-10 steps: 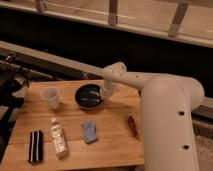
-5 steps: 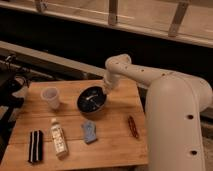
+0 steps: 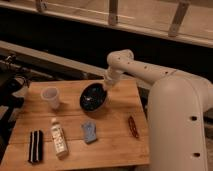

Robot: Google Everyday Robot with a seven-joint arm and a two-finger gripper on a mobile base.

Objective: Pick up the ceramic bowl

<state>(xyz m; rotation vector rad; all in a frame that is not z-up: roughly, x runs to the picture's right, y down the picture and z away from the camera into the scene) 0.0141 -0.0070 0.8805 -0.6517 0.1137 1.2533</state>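
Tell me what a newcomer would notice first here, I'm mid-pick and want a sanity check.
The big white arm fills the right side, reaching over the wooden table. Its gripper sits at the rim of the ceramic bowl, which is tilted with its glossy black inside facing the camera, near the table's back middle. Left of it stands a translucent cup; smaller items lie along the front.

Claw (image 3: pixel 106 86) fingers too blurred to tell, at ceramic bowl (image 3: pixel 93 97) rim.
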